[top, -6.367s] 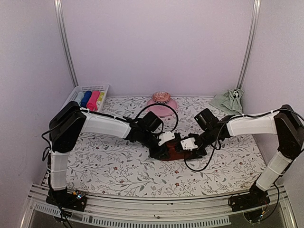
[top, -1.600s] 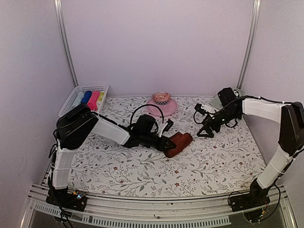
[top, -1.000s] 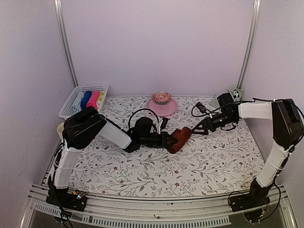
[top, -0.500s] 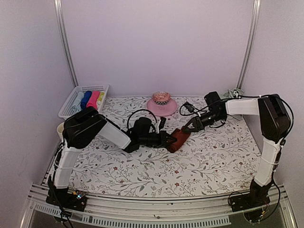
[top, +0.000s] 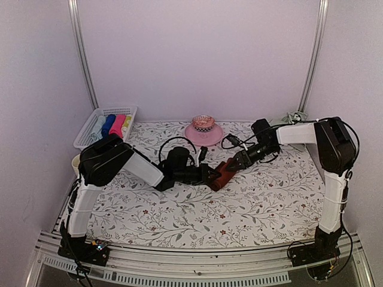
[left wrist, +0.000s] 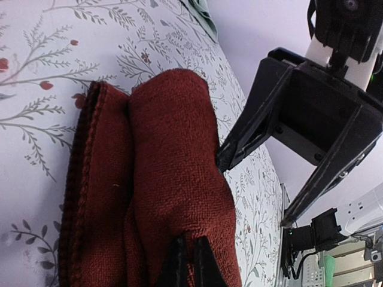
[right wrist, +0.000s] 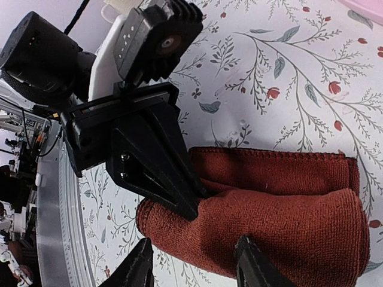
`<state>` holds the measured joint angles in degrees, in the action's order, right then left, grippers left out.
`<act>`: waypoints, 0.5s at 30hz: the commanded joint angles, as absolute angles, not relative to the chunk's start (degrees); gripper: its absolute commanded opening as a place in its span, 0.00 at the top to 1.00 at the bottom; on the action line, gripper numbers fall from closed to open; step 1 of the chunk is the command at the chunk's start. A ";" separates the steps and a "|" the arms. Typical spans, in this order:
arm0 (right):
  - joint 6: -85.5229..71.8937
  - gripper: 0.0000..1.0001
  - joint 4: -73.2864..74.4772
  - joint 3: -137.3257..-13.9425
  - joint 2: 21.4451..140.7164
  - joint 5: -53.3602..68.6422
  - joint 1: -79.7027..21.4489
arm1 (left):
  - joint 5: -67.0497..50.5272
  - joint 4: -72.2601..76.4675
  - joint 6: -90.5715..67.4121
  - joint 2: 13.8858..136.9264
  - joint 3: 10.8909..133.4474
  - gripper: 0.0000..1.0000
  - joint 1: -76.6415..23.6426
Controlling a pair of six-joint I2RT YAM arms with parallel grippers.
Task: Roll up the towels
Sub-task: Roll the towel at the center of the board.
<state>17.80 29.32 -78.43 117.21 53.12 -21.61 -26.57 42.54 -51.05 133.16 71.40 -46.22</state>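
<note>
The dark red-brown towel (top: 222, 174) lies partly rolled on the floral cover, and also shows in the left wrist view (left wrist: 173, 179) and the right wrist view (right wrist: 275, 215). My left gripper (top: 207, 175) is shut, its fingertips (left wrist: 188, 266) pinching the roll's end; it also shows in the right wrist view (right wrist: 157, 173). My right gripper (top: 235, 164) is open at the roll's other end (right wrist: 194, 266), one finger against the cloth; it also shows in the left wrist view (left wrist: 254, 194). The sage green towel (top: 294, 116) lies at the back right, mostly hidden behind my right arm.
A white basket (top: 102, 112) with several rolled coloured towels stands at the back left. A pink plate (top: 203, 134) with a small bowl on it is at the back middle. A cup (top: 76, 162) sits by the left edge.
My right gripper has moved off to the right and come back to the red-brown towel's end. My left gripper has taken hold of the towel, shifting it slightly.
</note>
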 commanded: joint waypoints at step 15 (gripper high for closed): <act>18.90 0.48 32.30 -84.38 124.43 49.52 -23.08 | -22.61 33.59 -43.94 130.87 71.04 0.71 -42.98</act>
<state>18.24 30.70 -83.15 121.56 52.64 -22.52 -25.61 39.77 -46.76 132.62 71.42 -44.75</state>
